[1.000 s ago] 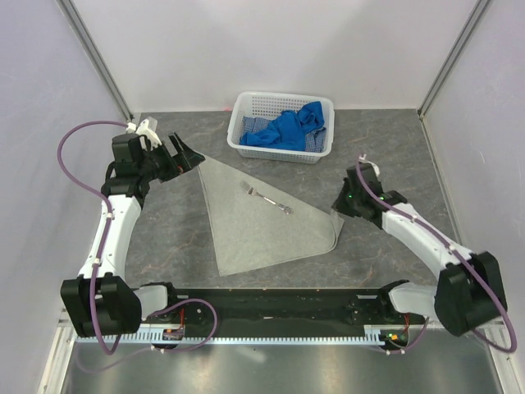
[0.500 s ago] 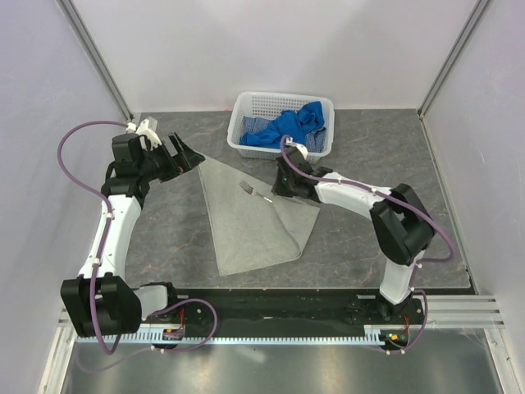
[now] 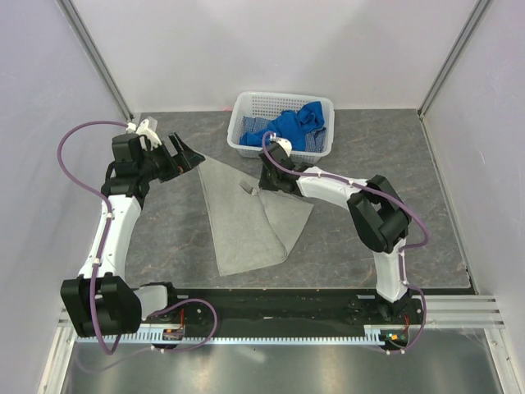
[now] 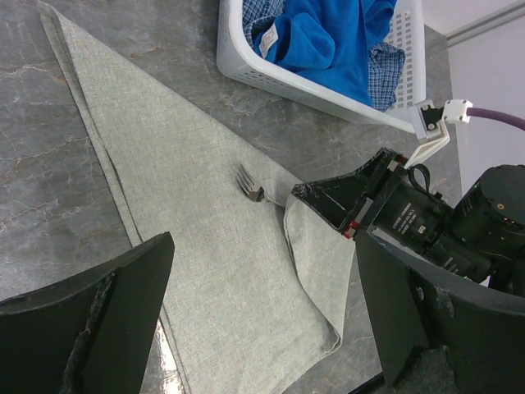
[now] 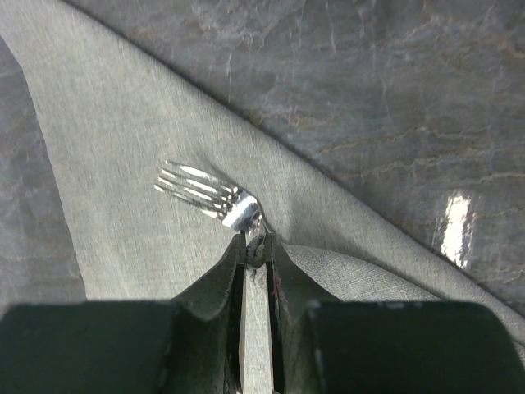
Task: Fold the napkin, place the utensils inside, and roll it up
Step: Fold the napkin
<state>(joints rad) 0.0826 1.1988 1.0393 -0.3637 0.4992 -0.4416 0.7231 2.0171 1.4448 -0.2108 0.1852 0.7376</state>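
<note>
The grey-beige napkin (image 3: 246,226) lies as a triangle mid-table, its right corner drawn over toward the left as a flap (image 4: 316,271). My right gripper (image 3: 264,182) is shut on that corner; a pinch of cloth shows between its tips (image 5: 256,246). Just ahead of them lie the silver tines of the fork (image 5: 205,197), also seen in the left wrist view (image 4: 250,185); the flap and gripper hide the handle. My left gripper (image 3: 187,154) hangs open over the napkin's far left corner, holding nothing (image 4: 264,246).
A white basket (image 3: 246,123) with bright blue cloths (image 3: 291,127) stands at the back, just behind the right gripper. Grey stone-patterned tabletop (image 3: 394,164) surrounds the napkin. The right arm (image 3: 353,197) stretches across the table's right half.
My right arm swung left from the table's right side, dragging the napkin's right corner across the fork's handle. The left arm stayed still.
</note>
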